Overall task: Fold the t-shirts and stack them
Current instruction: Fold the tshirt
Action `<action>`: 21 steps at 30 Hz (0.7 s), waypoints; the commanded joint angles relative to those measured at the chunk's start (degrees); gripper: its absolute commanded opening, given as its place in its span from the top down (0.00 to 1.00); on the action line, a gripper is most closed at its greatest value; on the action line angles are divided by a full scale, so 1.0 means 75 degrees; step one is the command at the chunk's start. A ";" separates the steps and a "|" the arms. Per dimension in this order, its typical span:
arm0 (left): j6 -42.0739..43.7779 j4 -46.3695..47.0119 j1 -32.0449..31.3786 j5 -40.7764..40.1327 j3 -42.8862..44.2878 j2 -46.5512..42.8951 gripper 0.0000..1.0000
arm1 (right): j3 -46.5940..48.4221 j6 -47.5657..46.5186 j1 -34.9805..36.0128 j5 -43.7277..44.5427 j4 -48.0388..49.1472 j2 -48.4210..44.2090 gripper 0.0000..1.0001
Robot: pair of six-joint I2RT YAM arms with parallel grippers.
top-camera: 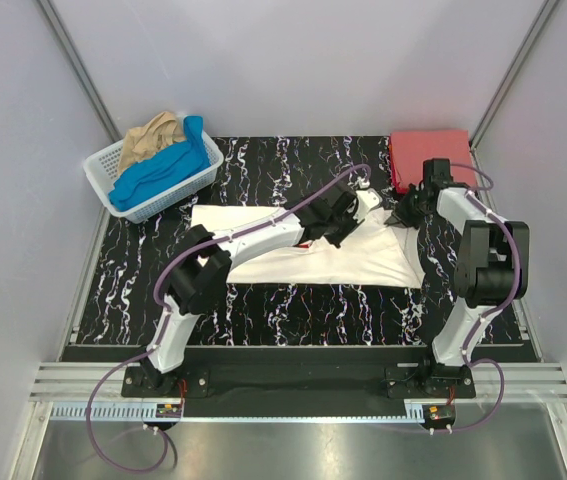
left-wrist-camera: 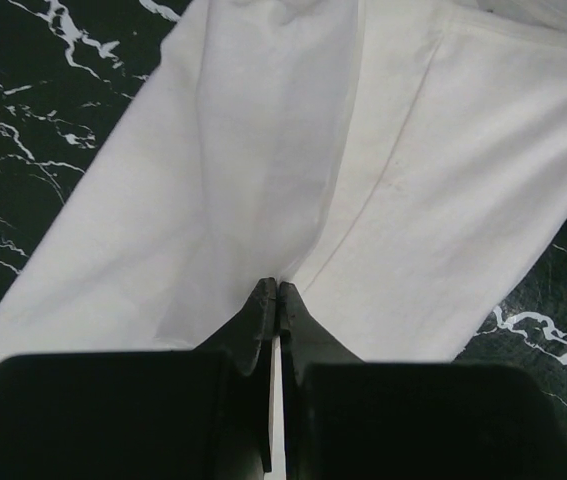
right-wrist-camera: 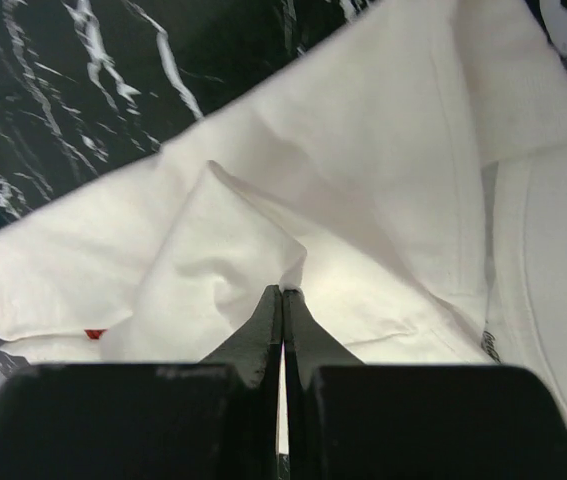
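The white t-shirt (top-camera: 248,222) lay spread across the middle of the worktop (top-camera: 293,300), with the left jaws and the right jaws both clamped tight on its far right part, apparently to carry it over into a fold, while the folded red t-shirt (top-camera: 428,150) waited far right.

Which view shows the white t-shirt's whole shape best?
Top external: the white t-shirt shows nearly whole, spread on the table. Both wrist views show only close patches of its cloth.
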 commanded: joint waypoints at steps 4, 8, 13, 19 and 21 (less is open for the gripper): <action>0.0096 0.0135 -0.0011 0.0685 -0.0379 -0.0280 1.00 | -0.0827 -0.0181 -0.0015 0.0043 0.0461 -0.0516 1.00; 0.0108 0.0065 0.0001 0.0522 -0.0391 -0.0127 1.00 | -0.1109 -0.0216 -0.0015 0.0160 0.0637 -0.0691 1.00; 0.0085 0.0076 -0.0011 0.0427 -0.0333 -0.0033 1.00 | -0.1425 -0.0240 -0.0015 0.0405 0.0614 -0.0855 1.00; -0.0149 0.0064 -0.0011 0.0438 -0.0554 0.0025 0.97 | -0.1765 -0.0333 -0.0015 0.1026 0.0287 -0.1114 1.00; -0.0184 0.0053 0.0001 0.0544 -0.0636 0.0049 0.92 | -0.1859 -0.0403 -0.0015 0.0888 0.0251 -0.1137 1.00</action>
